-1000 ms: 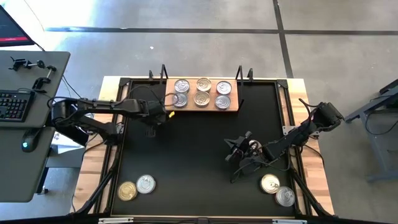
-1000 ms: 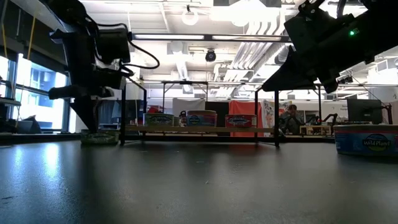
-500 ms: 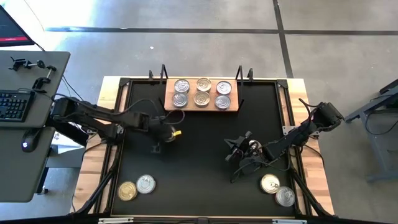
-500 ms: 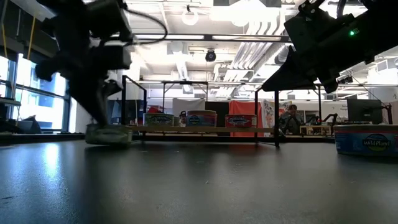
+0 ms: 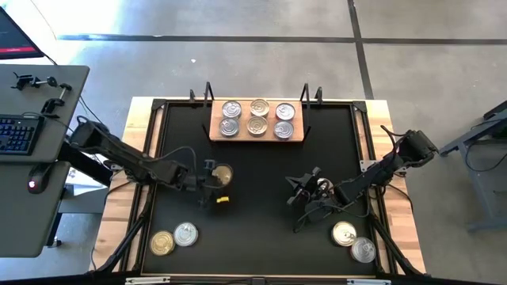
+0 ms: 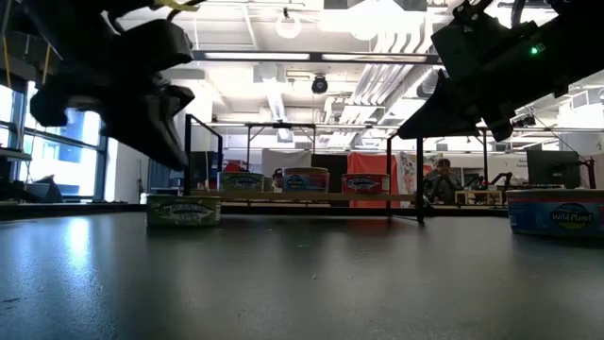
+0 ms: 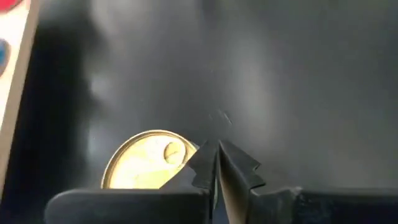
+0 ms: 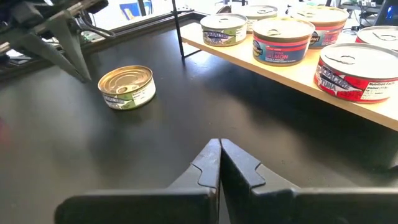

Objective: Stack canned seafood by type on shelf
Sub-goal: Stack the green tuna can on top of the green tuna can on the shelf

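Note:
A gold-lidded tin (image 5: pixel 223 174) of the canned seafood stands flat on the black tabletop, left of centre. My left gripper (image 5: pixel 219 188) is shut, slanting down, with its fingertips (image 7: pixel 217 152) just beside the tin's rim. Six tins stand in two rows on the wooden shelf (image 5: pixel 214 133) at the far edge. My right gripper (image 5: pixel 305 195) hangs shut above the table right of centre, holding nothing, and its wrist view shows the gold-lidded tin (image 8: pixel 127 86) and the shelf's tins. My left gripper's shut fingertips stand at the rim of the gold-lidded tin (image 7: pixel 189 152), slanting down from the table's left. I cannot tell whether they touch it. The tin rests flat on the table.
Two tins (image 5: pixel 174 239) stand at the near left corner and two more (image 5: pixel 353 241) at the near right. The shelf's black uprights (image 6: pixel 189 165) rise at its ends. Bare tabletop lies between the two grippers.
My left gripper has swung from beside the shelf's left end toward the table's near edge and slightly right, turning as it went. The gold-lidded tin has slid along the table with it, away from the shelf, and stays flat.

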Tool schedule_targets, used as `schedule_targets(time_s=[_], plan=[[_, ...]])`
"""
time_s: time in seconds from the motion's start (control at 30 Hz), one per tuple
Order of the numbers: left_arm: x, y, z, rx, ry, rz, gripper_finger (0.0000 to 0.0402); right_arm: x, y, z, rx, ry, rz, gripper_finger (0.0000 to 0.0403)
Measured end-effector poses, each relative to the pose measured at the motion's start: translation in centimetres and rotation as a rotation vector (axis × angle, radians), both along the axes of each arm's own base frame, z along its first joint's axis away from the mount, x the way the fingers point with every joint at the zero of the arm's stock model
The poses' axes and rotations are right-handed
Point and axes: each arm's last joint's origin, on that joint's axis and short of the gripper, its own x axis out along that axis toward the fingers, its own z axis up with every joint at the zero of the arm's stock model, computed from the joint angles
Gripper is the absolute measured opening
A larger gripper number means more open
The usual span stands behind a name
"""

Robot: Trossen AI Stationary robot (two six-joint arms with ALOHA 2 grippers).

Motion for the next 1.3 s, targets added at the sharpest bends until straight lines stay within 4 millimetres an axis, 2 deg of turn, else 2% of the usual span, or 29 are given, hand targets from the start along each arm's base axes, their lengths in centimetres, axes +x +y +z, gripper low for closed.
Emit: schedule_targets(time_s=[0.1, 0.2, 0.33, 0.47, 0.6, 0.73, 0.97, 1.07, 1.3], plan=[[0.6, -0.5, -0.5, -0.063, -0.039, 0.063, 0.0038, 0.0, 0.0, 0.0, 0.001, 0.0, -0.001, 0.0], [1.0, -0.7, -1.1, -0.046, -0.037, 0.044, 0.0077, 0.0, 0.0, 0.0, 0.002, -0.001, -0.001, 0.0], [0.9, -0.9, -2.2, 0.079, 0.026, 0.041, 0.0125, 0.0, 0.0, 0.0, 0.002, -0.001, -0.001, 0.0], [0.5, -2.6, -3.1, 0.235, 0.06, 0.049, 0.0136, 0.0, 0.0, 0.0, 0.002, -0.001, 0.0, 0.0], [0.3, -3.7, -4.1, 0.327, 0.039, 0.082, 0.013, 0.0, 0.0, 0.0, 0.0, 0.001, 0.0, 0.0], [0.5, -3.5, -5.4, 0.336, 0.06, 0.139, 0.0116, 0.0, 0.0, 0.0, 0.0, 0.001, 0.001, 0.0], [1.1, -2.8, -7.2, 0.402, 0.096, 0.182, 0.0046, 0.0, 0.0, 0.0, 0.0, 0.001, 0.001, 0.0], [1.0, -3.1, -7.2, 0.417, 0.09, 0.178, 0.0012, 0.0, 0.0, 0.0, 0.0, 0.001, 0.001, 0.0], [2.1, -5.5, -4.9, 0.476, 0.14, 0.046, 0.0001, 0.0, 0.0, 0.0, 0.001, 0.001, 0.001, 0.0]])
